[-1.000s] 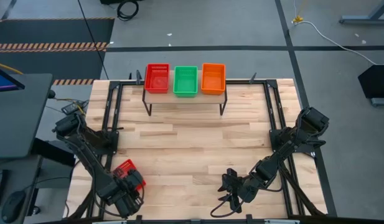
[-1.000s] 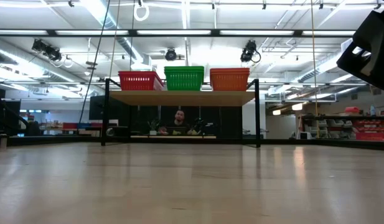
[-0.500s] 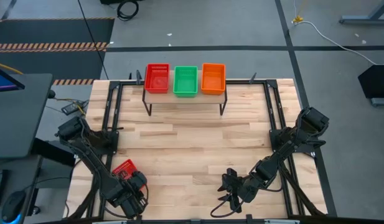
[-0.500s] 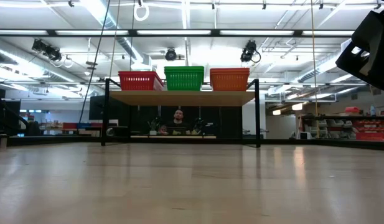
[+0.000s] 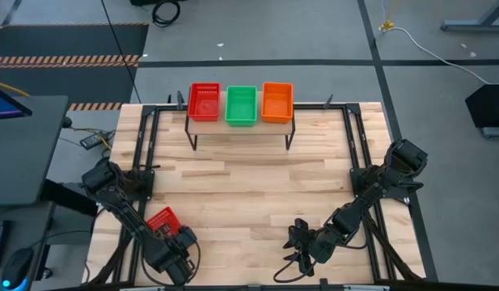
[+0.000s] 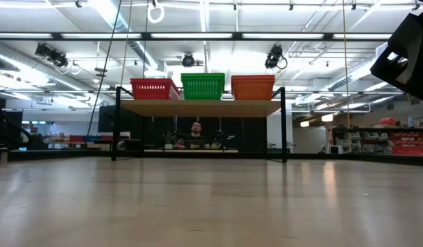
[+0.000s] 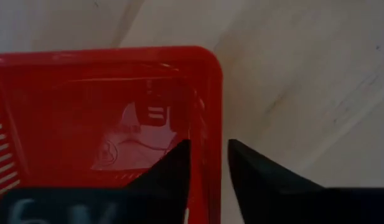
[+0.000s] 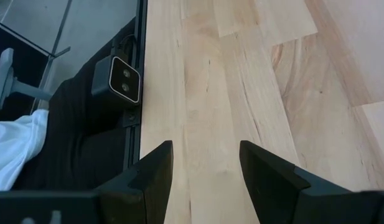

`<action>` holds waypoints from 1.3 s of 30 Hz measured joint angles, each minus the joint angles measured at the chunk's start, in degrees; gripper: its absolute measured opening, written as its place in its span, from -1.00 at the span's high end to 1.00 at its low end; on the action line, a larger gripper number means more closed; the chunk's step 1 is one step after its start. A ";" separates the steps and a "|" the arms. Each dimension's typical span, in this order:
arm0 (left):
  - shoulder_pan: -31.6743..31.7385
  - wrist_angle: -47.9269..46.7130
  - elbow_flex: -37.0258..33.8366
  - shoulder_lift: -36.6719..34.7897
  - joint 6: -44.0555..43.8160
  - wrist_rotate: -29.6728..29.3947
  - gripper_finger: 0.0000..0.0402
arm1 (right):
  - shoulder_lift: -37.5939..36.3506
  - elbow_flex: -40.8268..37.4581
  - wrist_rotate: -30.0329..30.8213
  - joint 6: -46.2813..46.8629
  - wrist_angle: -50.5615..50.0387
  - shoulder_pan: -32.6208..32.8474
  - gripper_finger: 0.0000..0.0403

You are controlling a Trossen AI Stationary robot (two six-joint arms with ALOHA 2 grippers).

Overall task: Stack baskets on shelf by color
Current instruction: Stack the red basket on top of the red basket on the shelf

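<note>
A red basket [image 5: 162, 218] rests on its bottom on the table near the near left corner. My left gripper [image 5: 175, 246] points down over the basket's near end and is closing on one wall. On the shelf [image 6: 201, 108] at the far middle stand a red basket [image 5: 205, 101], a green basket [image 5: 241, 105] and an orange basket [image 5: 277, 102], side by side. My right gripper [image 5: 296, 236] hangs open over bare table at the near right, with nothing between its fingers [image 8: 154, 168]. My left gripper is about to grip the red basket by one side wall's rim [image 7: 210, 155], close to a rounded corner. One finger [image 7: 176, 165] is inside the basket and the other [image 7: 248, 165] outside. The fingers come from above, pointing down. The basket sits level on the table.
Black frame rails [image 5: 144, 162] run along the table's left and right sides. A camera block [image 8: 124, 79] sits at the table's edge near my right gripper. Open wooden tabletop [image 5: 249, 186] lies between the shelf and both arms. A person shows beyond the shelf [image 6: 196, 130].
My left gripper has come down onto the near end of the red basket and shifted a little toward the table's right. The basket has stayed in place. My right arm has kept still.
</note>
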 joint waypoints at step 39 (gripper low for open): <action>16.77 -7.60 2.97 -6.73 33.92 0.61 0.99 | 0.02 0.00 -3.52 -14.02 -9.35 -9.90 0.05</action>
